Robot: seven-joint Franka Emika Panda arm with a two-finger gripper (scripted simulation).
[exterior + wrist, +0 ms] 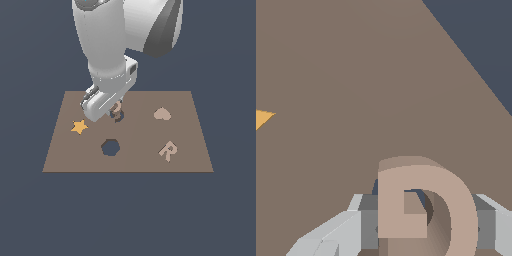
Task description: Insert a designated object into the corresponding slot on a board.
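Note:
The brown board [145, 132] lies flat on the dark floor and fills most of the wrist view [356, 75]. My gripper [115, 111] stands over the board's middle-left part and is shut on the light-tan G piece [116, 107]. In the wrist view the G piece [428, 210] sits between the grey fingers [331, 235]. The dark G-shaped slot [117, 119] lies right under the piece and is mostly covered by it. I cannot tell whether the piece touches the slot.
An orange star [79, 126] lies on the board to the exterior view's left of the gripper, and its tip shows in the wrist view [262, 118]. A dark hexagonal hole [110, 147] is nearer the front. A tan heart [162, 114] and a tan R [168, 150] lie on the right.

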